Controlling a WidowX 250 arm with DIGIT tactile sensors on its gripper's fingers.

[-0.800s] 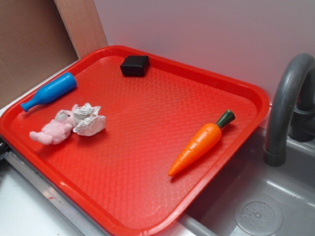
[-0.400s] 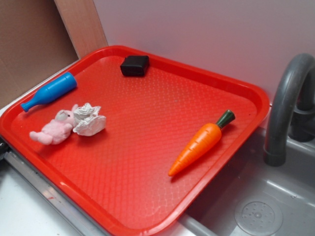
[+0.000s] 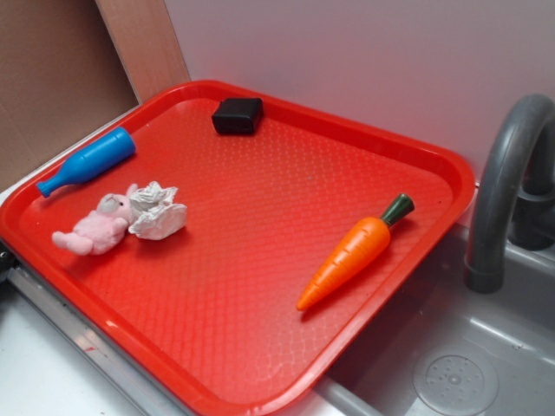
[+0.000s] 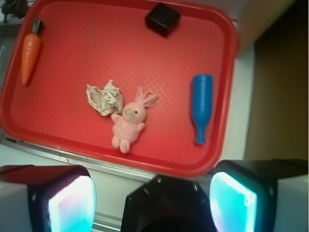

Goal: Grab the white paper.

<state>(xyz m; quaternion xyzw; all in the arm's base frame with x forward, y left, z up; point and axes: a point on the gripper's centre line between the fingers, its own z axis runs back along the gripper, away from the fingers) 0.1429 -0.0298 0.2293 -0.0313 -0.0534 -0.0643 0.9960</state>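
Hand (image 4: 153, 200): seen only from the wrist view, at 6 o'clock of that picture; two glowing cyan-white fingers (image 4: 72, 205) set wide apart, nothing between them, hanging above the near edge of the tray and clear of every item.

Red tray (image 3: 260, 347): textured plastic, lying on a pale surface (image 3: 35, 373) and reaching over the edge of a grey sink (image 3: 451, 373).

White paper (image 3: 157, 213): small crumpled wad, creased and grey in the folds, at about 9 o'clock on the tray in the exterior view; touching, or as near as I can judge touching, the pink plush bunny (image 3: 94, 229) at its 8 o'clock.

Blue toy bottle (image 3: 87, 161): lying flat, at 11 o'clock from the paper, near the tray rim, apart from the bunny.

Black block (image 3: 237, 115): at 12 o'clock of the tray, close to the far rim.

Toy carrot (image 3: 351, 253): orange with a green top, at 3 o'clock, well apart from the paper.

Grey tap (image 3: 503, 191): curved, beside the tray's right corner.
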